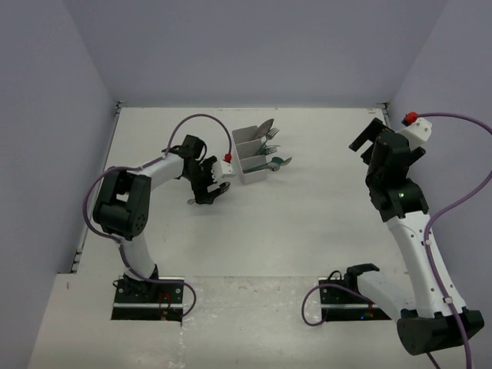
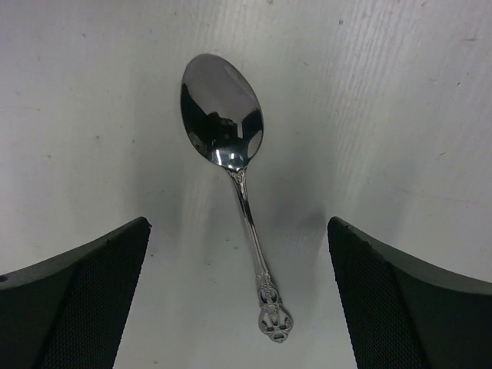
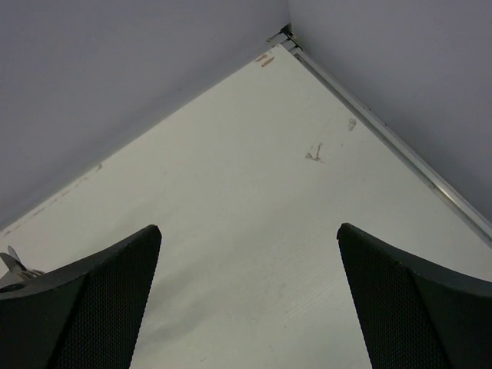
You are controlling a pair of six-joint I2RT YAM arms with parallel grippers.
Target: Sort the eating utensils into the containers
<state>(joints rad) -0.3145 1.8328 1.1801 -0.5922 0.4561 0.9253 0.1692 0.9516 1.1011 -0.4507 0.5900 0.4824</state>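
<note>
Centre-left, overhead frame: left hand spread above silver spoon flat on surface | upper right: right hand spread, empty | white box with utensils near left hand

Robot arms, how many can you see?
2. The left arm reaches toward the white box, its open pincer over a silver spoon. The right arm stands raised on the right.
</note>
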